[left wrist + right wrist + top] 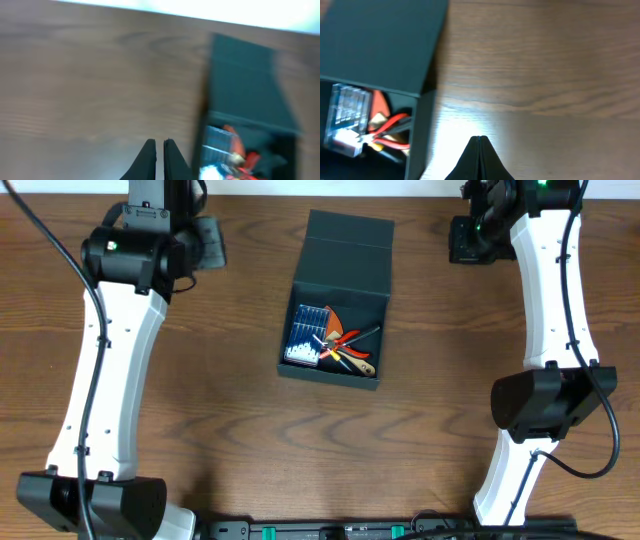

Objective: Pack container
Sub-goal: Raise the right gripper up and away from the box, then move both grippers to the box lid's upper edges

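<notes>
The left gripper (159,142) has its fingers drawn in to a hairline gap and grips nothing. The right gripper (479,138) is pressed fully closed, also with nothing in it. Straight ahead of both sets of tips there is only bare wooden table (545,75). Each hand sits to the outside, probably so that the box between them is left unobstructed.

The container (380,45) stands just beside the right gripper on its inner side, and somewhat farther from the left gripper, again on the inner side. Its nearer part is the open well, where a clear blue case of bits (347,117) lies along one wall. Red-handled pliers (395,125) and a few other small tools are laid at a slant beside it, likely the only way they fit. Beyond the well the flap lid (348,242) is folded back — away from the opening, which keeps the well reachable from above.

With the tools inside and both hands free, the task looks finished, with that lid left open.
</notes>
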{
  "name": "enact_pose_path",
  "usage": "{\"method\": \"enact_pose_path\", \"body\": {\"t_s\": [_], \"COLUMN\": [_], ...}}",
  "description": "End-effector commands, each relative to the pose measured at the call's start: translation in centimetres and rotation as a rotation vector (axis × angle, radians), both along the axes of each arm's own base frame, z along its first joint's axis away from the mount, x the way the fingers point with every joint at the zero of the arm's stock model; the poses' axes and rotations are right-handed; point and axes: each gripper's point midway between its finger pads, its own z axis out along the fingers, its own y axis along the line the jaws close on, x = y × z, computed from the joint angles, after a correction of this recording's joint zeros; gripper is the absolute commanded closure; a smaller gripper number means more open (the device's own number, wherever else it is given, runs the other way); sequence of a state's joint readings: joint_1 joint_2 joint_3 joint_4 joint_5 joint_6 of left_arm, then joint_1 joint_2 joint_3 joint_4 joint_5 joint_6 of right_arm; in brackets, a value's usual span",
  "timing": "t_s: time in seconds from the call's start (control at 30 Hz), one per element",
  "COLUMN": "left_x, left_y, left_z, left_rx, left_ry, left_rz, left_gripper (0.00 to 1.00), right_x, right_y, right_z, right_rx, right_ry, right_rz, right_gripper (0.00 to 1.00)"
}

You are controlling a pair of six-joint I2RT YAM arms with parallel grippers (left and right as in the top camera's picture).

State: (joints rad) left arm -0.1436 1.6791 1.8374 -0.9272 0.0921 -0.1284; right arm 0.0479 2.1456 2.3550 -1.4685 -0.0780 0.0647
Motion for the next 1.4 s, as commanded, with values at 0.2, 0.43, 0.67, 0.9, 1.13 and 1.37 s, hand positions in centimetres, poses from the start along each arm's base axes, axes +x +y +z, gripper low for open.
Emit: {"method": "enact_pose_path", "body": {"t_s": [0.2, 0.43, 0.67, 0.9, 1.13, 1.37], "left_x": [0.2, 1.9, 3.1, 3.6, 4.3, 4.7], "left_y": [-6.5, -5.1, -4.8, -5.1, -6.0, -6.3], "left_z": [-5.3, -9.8, -11.1, -14.6, -17.3, -18.2], "left_rx": [-0.339, -0.451, -0.614, -0.726, -0.849, -0.89], "left_ry": [0.126, 0.226, 0.23, 0.296, 0.316, 0.305], "left_rz": [-0.508, -0.464, -0.49, -0.491, -0.526, -0.547], "left_gripper": [0.94, 0.94, 0.94, 0.94, 0.94, 0.95], "right_x": [-0.2, -0.1, -1.0, -1.5, -0.2, 0.6], "right_y": [2.5, 2.6, 4.5, 5.3, 5.9, 5.0], "right_z": [1.2, -3.4, -8.6, -11.1, -10.8, -10.4], "right_rx": [0.235, 0.342, 0.573, 0.623, 0.694, 0.728], "right_ry": [-0.025, 0.043, 0.086, 0.084, 0.035, 0.028], "right_rz": [0.109, 0.098, 0.135, 0.157, 0.137, 0.058], "right_gripper": [0.99, 0.99, 0.99, 0.99, 0.99, 0.99]}}
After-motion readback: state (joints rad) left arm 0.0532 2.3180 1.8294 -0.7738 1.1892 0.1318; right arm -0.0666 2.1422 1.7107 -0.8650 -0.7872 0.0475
